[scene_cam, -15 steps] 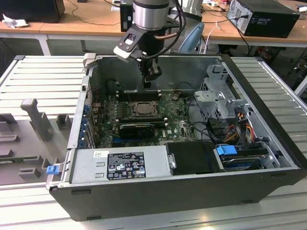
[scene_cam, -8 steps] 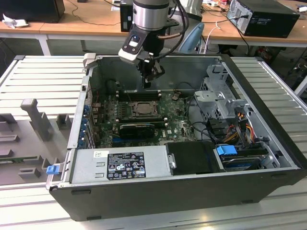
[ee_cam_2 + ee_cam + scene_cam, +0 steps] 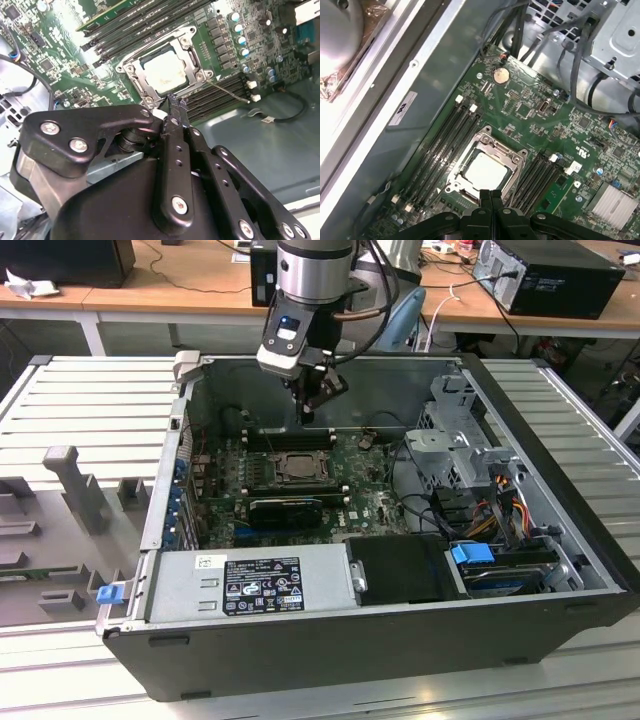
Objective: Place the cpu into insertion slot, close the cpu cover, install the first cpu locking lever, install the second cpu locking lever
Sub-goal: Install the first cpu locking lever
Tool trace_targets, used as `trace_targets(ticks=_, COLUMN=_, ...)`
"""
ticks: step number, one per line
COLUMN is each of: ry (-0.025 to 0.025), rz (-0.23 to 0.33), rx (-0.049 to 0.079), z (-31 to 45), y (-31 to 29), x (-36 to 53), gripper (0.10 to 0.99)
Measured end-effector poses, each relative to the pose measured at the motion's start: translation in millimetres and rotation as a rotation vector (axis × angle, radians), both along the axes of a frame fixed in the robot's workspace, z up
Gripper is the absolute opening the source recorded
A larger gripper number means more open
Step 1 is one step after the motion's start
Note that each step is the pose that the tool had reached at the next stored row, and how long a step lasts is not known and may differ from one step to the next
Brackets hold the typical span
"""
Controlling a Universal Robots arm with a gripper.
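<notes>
A: Where does my claw stand?

B: Your claw (image 3: 490, 194) hangs above the board (image 3: 530, 110), close to one edge of the slot (image 3: 451, 187). Its fingers are pressed together and grip nothing I can see.

A: And the cpu?

B: Your cpu (image 3: 485, 170) lies flat in the slot, so you can count that step done. The cover (image 3: 514, 162) looks folded down, framing the chip.

A: The levers?

B: There you get less from me. In the second wrist view a thin rod (image 3: 227, 92) angles away from the slot's corner across the memory slots (image 3: 205, 102). I judge it a lever not yet latched. The other I cannot make out. You likely have both levers left.
</notes>
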State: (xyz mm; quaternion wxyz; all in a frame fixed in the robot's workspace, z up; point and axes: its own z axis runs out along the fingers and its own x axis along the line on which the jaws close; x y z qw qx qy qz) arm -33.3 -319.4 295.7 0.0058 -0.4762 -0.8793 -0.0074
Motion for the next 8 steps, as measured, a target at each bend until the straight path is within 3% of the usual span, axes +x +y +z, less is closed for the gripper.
trace_targets(ticks=8, ry=0.0, rz=0.063, rx=0.0, z=0.0, y=0.0, x=0.0, gripper=0.106)
